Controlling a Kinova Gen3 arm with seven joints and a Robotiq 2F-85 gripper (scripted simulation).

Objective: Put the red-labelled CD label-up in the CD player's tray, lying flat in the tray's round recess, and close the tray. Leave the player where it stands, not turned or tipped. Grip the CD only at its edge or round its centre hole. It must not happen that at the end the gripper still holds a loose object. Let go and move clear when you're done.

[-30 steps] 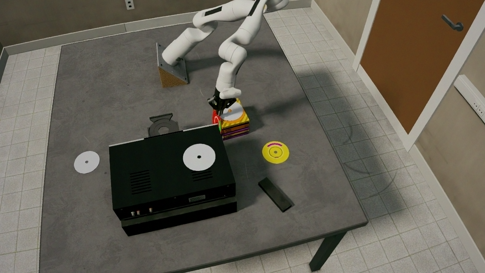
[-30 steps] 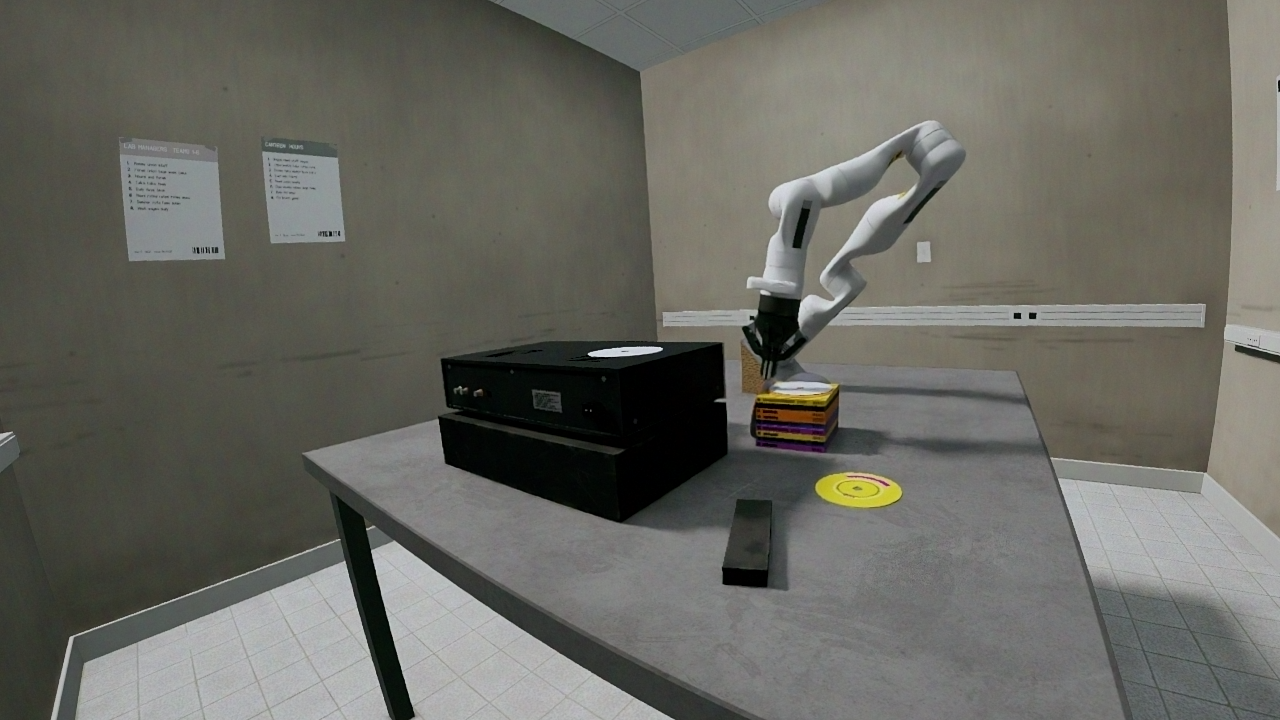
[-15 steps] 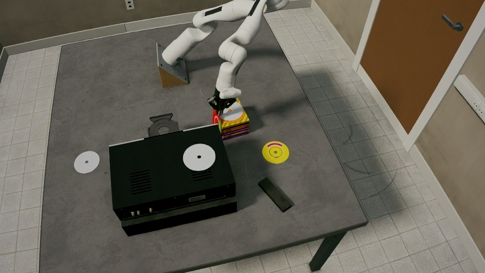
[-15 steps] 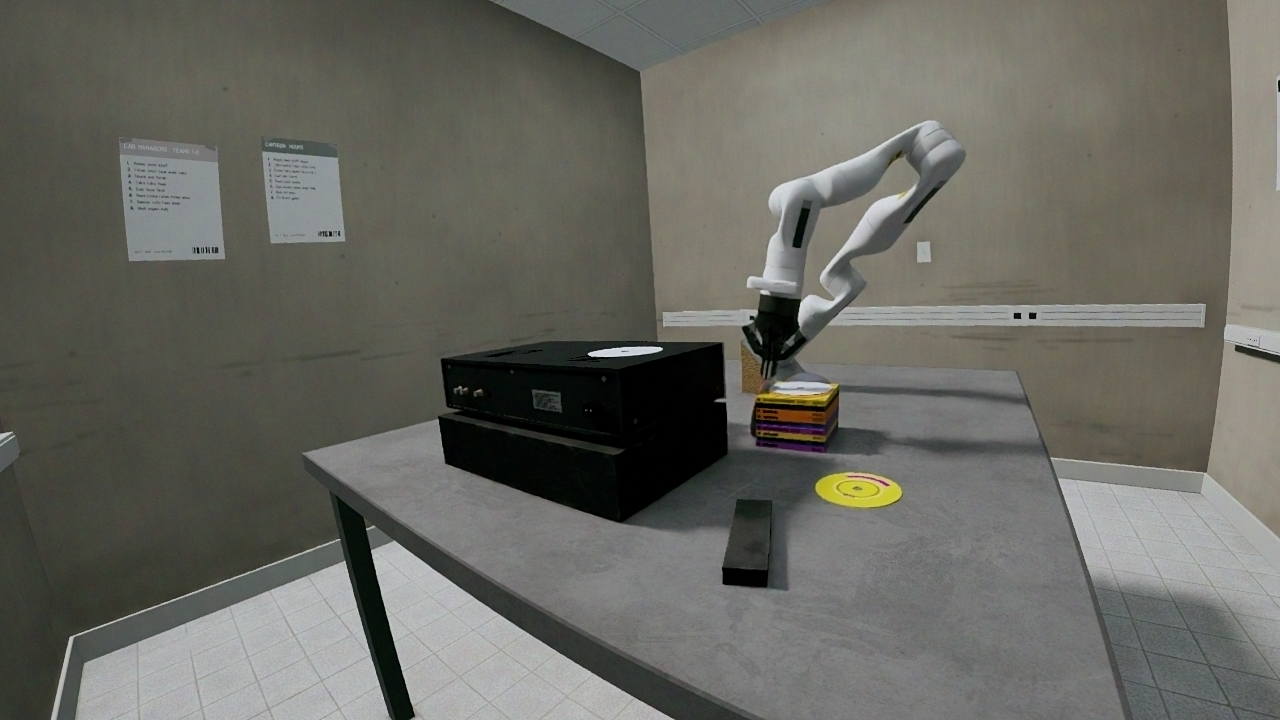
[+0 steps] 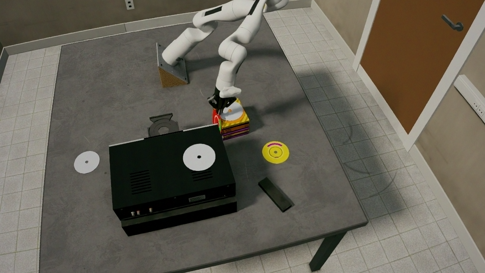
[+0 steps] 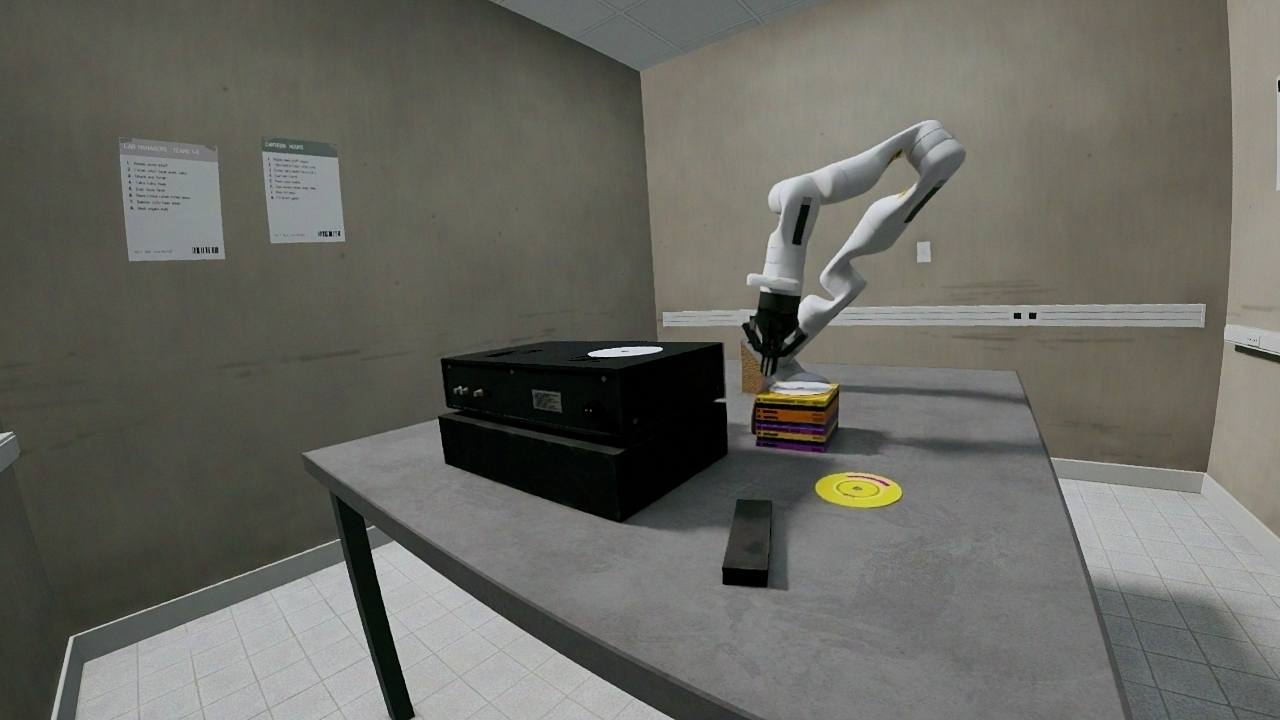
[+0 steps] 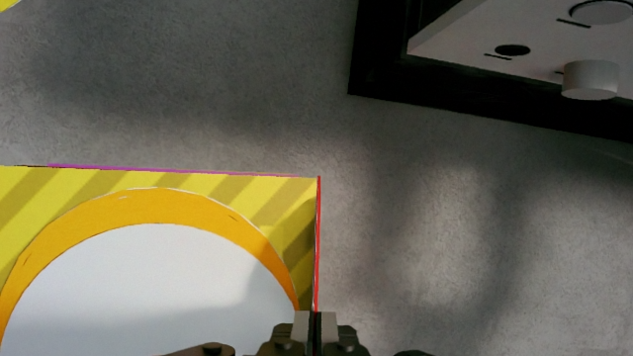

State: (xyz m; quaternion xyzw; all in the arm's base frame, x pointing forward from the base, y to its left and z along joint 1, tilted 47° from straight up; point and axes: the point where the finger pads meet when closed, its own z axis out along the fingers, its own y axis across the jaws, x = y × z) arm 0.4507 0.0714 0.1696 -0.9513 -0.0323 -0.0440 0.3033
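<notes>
Hand: the gripper (image 5: 220, 110) (image 6: 768, 368) (image 7: 315, 337) is clenched on a thin upright rim, apparently that of the red CD.
Red CD: the disc (image 5: 215, 118) (image 7: 317, 237) stands on edge below the fingertips, against the side of the stack (image 5: 235, 131) (image 6: 796, 417) (image 7: 292, 198).
Tray: to the left of the stack in the top view, the tray (image 5: 154, 129) juts open from the player's far side, its recess unfilled.
Handling: the disc looks light, stiff and slick; its faces likely scratch easily, and a high rim hold may let it pivot.
Hold: the rim suits the fingers, pads shallow, label face untouched.
Next: a straight lift away from the stack, then a turn to label-up, seems called for.
</notes>
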